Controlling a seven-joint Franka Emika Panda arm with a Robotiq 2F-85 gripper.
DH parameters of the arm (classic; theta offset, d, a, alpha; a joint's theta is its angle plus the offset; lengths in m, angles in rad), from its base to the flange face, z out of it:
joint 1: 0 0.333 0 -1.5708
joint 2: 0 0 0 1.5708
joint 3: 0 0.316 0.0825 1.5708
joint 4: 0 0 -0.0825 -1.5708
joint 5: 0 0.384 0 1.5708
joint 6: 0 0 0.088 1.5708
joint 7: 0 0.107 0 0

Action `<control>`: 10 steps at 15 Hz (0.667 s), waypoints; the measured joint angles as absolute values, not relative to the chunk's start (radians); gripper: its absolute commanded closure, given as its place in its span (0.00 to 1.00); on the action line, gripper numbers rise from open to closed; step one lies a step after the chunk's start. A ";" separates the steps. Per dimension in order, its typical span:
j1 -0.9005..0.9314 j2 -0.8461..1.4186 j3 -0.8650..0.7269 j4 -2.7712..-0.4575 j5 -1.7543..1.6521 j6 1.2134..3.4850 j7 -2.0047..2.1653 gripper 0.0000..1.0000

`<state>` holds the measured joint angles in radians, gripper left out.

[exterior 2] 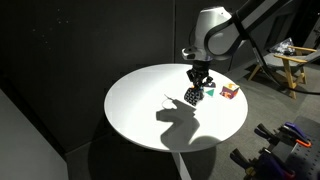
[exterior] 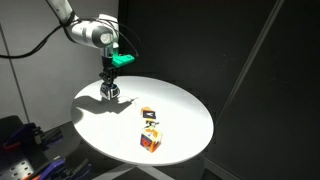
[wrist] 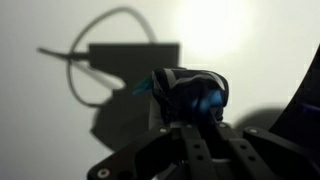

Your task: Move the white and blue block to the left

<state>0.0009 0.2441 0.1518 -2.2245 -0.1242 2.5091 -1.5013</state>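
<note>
My gripper [exterior: 110, 91] is shut on the white and blue block [exterior 2: 193, 96], at the round white table [exterior: 185, 110]. In an exterior view this is at the table's far left part; in an exterior view the gripper [exterior 2: 197, 88] is near the right side of the table [exterior 2: 135, 105]. In the wrist view the block [wrist: 195, 92] sits dark between the jaws [wrist: 190, 105], with a light-blue glint on its edges. I cannot tell whether the block touches the table.
An orange-and-white cube [exterior: 149, 115] and a red-and-blue cube [exterior: 152, 141] stand near the table's front. They also show in an exterior view, where the red cube [exterior 2: 229, 92] is at the right rim. Dark walls surround the table; clutter lies on the floor.
</note>
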 measured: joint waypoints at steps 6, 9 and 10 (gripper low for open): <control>0.001 0.244 0.169 -2.220 -0.124 2.509 -1.791 0.96; 0.001 0.244 0.169 -2.220 -0.124 2.509 -1.873 0.96; 0.001 0.244 0.169 -2.220 -0.124 2.510 -1.889 0.96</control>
